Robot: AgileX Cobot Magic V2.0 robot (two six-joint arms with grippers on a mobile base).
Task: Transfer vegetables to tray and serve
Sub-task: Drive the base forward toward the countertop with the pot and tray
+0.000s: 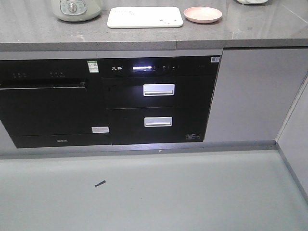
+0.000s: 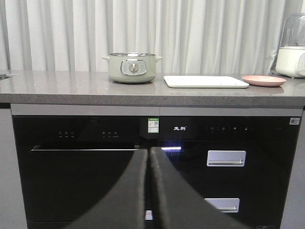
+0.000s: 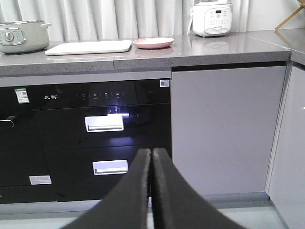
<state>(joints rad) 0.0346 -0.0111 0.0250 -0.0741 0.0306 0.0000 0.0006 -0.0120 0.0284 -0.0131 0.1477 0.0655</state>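
The cream-white tray lies flat on the grey counter, also seen as the tray in the left wrist view and the tray in the right wrist view. No vegetables show in any view. My left gripper is shut with nothing in it, above counter height in front of the black appliance. My right gripper is shut too and holds nothing, facing the drawer fronts. Neither gripper appears in the front view.
A pale green electric pot stands left of the tray, a round pink plate right of it. A white appliance sits further right. Below are a black oven and two drawers with silver handles. A side cabinet closes the right.
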